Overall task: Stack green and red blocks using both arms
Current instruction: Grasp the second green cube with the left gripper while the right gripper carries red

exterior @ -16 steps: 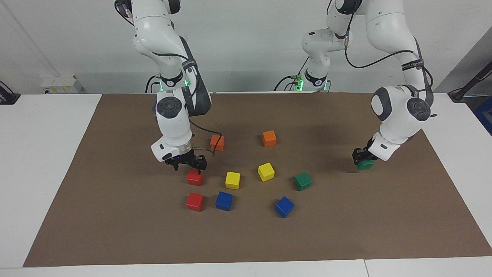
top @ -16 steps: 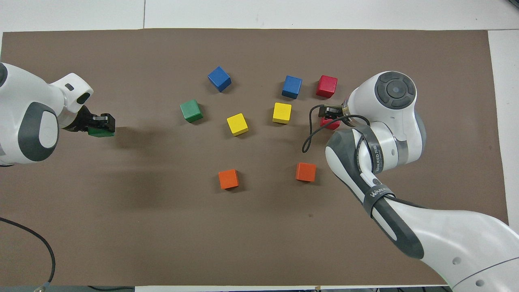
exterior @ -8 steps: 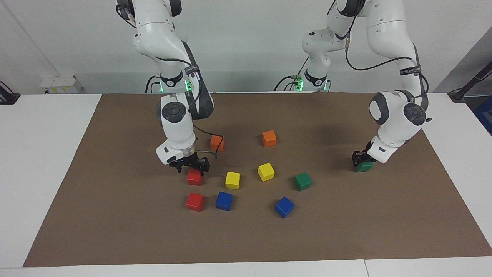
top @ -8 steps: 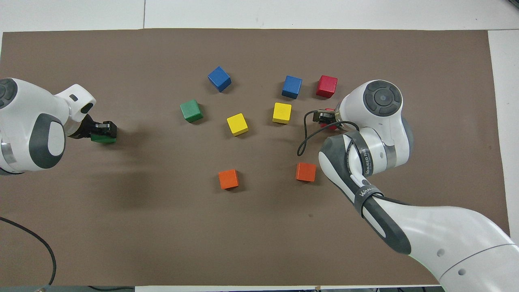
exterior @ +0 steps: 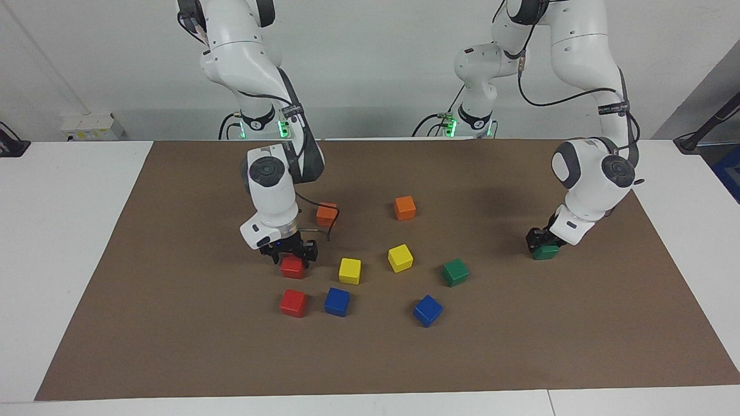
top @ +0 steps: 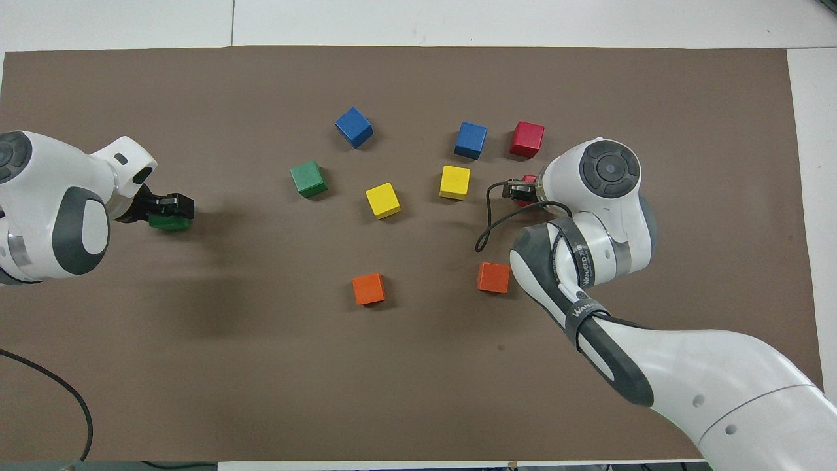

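My right gripper (exterior: pixel 290 254) is open and low, with its fingers on either side of the top of a red block (exterior: pixel 292 267) on the brown mat. The overhead view hides most of this block under the wrist. A second red block (exterior: pixel 293 303) (top: pixel 527 139) sits just farther from the robots. My left gripper (exterior: pixel 540 241) (top: pixel 171 206) is opening around a green block (exterior: pixel 546 252) (top: pixel 169 223), very low at the left arm's end of the mat. I cannot tell whether that block touches the mat. The other green block (exterior: pixel 455 272) (top: pixel 308 178) lies free near the middle.
Two yellow cubes (exterior: pixel 350 270) (exterior: pixel 400 257), two blue cubes (exterior: pixel 337 301) (exterior: pixel 428 310) and two orange cubes (exterior: pixel 326 214) (exterior: pixel 404 207) lie around the middle of the mat (exterior: pixel 173 346). One yellow and one blue cube sit close beside the red blocks.
My right gripper has come down onto the nearer red block, which has not moved. My left gripper has sunk lower with the green block in it.
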`<state>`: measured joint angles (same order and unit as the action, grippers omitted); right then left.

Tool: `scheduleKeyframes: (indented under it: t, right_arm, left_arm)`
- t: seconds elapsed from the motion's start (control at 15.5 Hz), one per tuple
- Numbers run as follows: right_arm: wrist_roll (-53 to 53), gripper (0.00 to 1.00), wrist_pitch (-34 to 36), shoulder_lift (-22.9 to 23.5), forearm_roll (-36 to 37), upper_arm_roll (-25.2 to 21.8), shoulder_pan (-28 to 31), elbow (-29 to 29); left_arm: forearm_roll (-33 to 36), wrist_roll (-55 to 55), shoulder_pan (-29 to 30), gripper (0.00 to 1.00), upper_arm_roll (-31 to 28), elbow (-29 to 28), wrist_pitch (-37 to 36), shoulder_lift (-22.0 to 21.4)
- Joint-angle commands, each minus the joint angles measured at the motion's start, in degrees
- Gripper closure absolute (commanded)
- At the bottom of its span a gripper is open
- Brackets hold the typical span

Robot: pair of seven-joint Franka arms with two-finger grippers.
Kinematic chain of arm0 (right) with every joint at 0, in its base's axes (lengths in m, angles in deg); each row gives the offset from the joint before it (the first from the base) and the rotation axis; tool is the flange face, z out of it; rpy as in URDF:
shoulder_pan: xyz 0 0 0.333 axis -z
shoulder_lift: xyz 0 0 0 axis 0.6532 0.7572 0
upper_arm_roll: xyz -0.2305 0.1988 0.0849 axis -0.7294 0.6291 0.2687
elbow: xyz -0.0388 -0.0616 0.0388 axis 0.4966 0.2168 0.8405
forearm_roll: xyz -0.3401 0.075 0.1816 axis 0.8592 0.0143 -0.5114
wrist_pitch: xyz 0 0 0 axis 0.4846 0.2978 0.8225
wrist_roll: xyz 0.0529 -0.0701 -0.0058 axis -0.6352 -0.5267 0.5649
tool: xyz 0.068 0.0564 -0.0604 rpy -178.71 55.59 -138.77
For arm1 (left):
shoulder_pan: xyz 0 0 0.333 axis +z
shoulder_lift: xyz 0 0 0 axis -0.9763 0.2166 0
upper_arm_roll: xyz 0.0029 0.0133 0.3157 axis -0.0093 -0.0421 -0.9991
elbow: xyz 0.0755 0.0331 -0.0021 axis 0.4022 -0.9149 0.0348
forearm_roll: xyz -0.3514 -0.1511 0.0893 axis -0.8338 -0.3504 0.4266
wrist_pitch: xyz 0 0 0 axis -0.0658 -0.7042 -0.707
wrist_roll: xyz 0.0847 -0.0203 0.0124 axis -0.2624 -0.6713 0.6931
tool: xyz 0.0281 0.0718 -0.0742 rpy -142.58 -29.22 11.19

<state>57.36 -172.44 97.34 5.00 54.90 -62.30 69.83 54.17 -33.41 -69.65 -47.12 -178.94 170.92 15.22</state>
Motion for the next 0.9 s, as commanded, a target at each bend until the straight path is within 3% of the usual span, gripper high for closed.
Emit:
scheduleKeyframes:
  t: [0.0, 0.13, 0.19, 0.45, 0.64, 0.84]
  right_arm:
    - [-2.4, 0.56, -1.7, 0.3, -0.1, 0.3, 0.4, 0.5]
    - [-2.4, 0.88, -1.8, 0.4, -0.1, 0.3, 0.8, 0.2]
    - [-2.4, 1.0, -1.9, 0.4, -0.1, 0.2, 0.8, 0.0]
    - [-1.3, 1.0, 0.3, -0.5, 0.0, 0.2, 1.7, -0.8]
    - [3.4, 1.0, 8.6, -5.5, 0.1, -0.3, 3.3, -1.7]
    - [14.1, 1.0, 13.8, -10.5, 0.1, -0.3, 9.0, -0.8]
  left_arm:
    - [0.7, 5.3, -2.5, 0.0, 0.2, 11.7, -10.4, 3.2]
    - [0.8, 23.4, -8.2, 0.0, 0.1, 20.5, -17.7, 5.9]
    - [0.9, 29.9, -10.4, 0.0, 0.1, 22.0, -18.8, 6.5]
    - [0.8, 44.4, -17.0, 0.0, 0.2, 23.0, -14.6, 8.0]
    - [0.9, 47.9, -20.7, 0.0, 0.1, 22.8, -12.1, 9.6]
    - [1.9, 52.3, -22.3, 0.0, 0.1, 23.1, -9.7, 11.1]
